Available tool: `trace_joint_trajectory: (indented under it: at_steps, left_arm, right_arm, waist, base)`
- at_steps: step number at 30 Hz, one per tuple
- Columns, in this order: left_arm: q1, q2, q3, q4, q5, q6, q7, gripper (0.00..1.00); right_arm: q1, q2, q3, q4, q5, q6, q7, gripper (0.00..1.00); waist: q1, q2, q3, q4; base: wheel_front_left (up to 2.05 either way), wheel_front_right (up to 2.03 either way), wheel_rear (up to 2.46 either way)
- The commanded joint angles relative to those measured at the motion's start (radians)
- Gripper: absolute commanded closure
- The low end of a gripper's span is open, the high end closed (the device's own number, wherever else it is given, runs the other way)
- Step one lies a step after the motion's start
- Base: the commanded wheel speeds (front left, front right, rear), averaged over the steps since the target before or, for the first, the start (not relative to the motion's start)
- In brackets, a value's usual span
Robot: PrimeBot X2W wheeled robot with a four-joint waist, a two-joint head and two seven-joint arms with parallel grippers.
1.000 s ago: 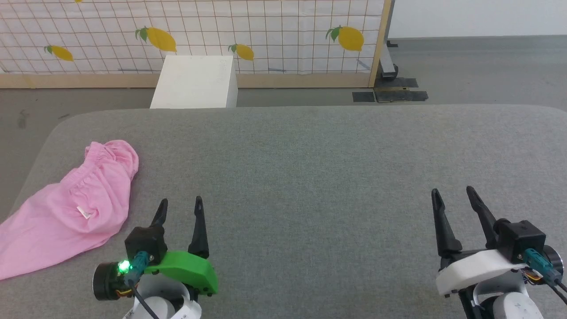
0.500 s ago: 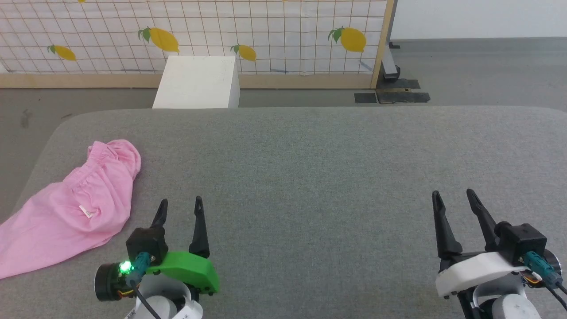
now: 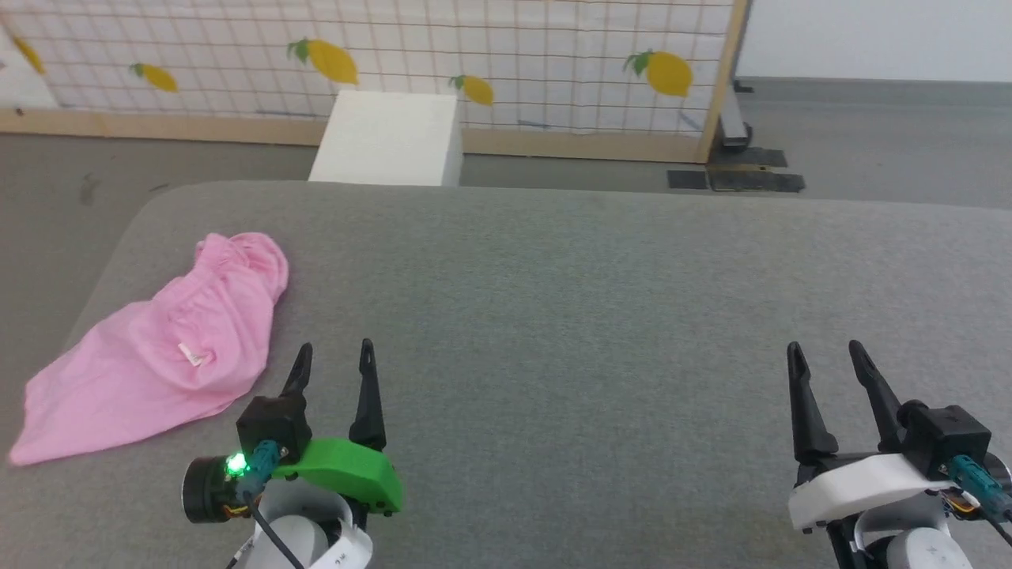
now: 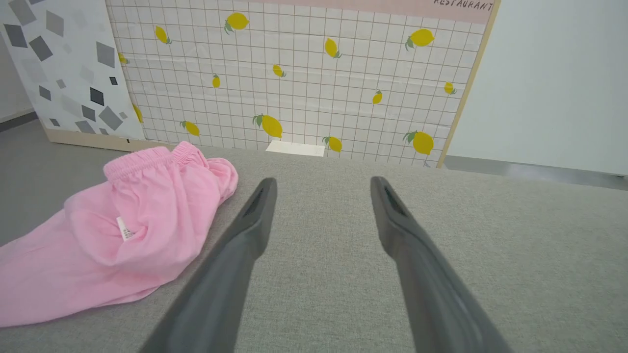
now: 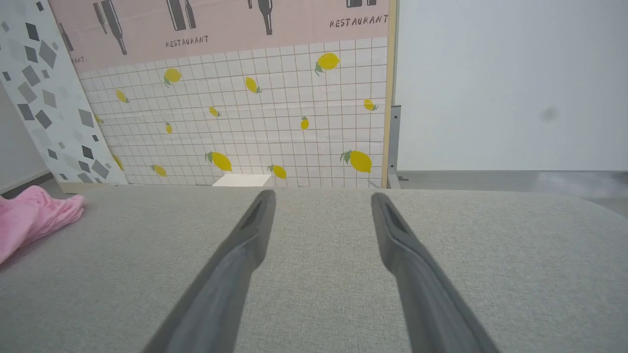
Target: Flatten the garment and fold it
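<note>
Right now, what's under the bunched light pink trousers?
The light pink thin-fabric trousers lie on the grey upholstered surface. A small white label faces up; anything beneath the cloth is hidden.

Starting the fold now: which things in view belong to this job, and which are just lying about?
Job: light pink thin-fabric trousers; grey cloth-covered work surface under them; open left gripper; open right gripper.
Lying about: white rectangular box; lemon-print grid panel behind it.
</note>
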Motion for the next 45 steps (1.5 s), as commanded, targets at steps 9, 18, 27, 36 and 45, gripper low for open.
trace_joint_trajectory:
  at_steps: [9, 18, 27, 36, 45]
  left_arm:
    - [-0.014, 0.006, 0.008, 0.033, -0.016, 0.013, -0.030, 0.00]
    - [-0.003, 0.016, 0.021, 0.044, -0.012, 0.018, -0.037, 0.00]
    - [0.017, 0.022, 0.037, 0.031, -0.010, 0.023, -0.037, 0.00]
    - [0.021, 0.016, 0.039, 0.026, -0.012, 0.027, -0.037, 0.00]
    - [0.008, 0.010, 0.045, 0.022, -0.025, 0.030, -0.037, 0.00]
  right_arm:
    - [0.004, 0.003, 0.007, 0.017, -0.013, -0.001, -0.028, 0.00]
    - [-0.005, 0.003, 0.041, 0.020, -0.030, -0.001, -0.035, 0.00]
    - [-0.009, 0.003, 0.088, 0.004, -0.037, -0.001, -0.031, 0.00]
    - [-0.010, 0.003, 0.089, -0.011, -0.033, -0.001, -0.024, 0.00]
    - [-0.011, 0.003, 0.075, -0.024, -0.038, -0.001, -0.017, 0.00]
  waist:
    - [0.0000, -0.0001, -0.010, 0.303]
    - [0.0000, -0.0001, -0.026, 0.504]
    - [0.0000, -0.0001, -0.032, 0.619]
    - [0.0000, -0.0001, -0.016, 0.618]
    - [0.0000, -0.0001, 0.010, 0.599]
  base:
    - [0.00, 0.00, 0.00]
    - [0.00, 0.00, 0.00]
    - [-0.02, -0.02, -0.02]
    - [-0.06, -0.06, -0.06]
    - [0.00, 0.00, 0.00]
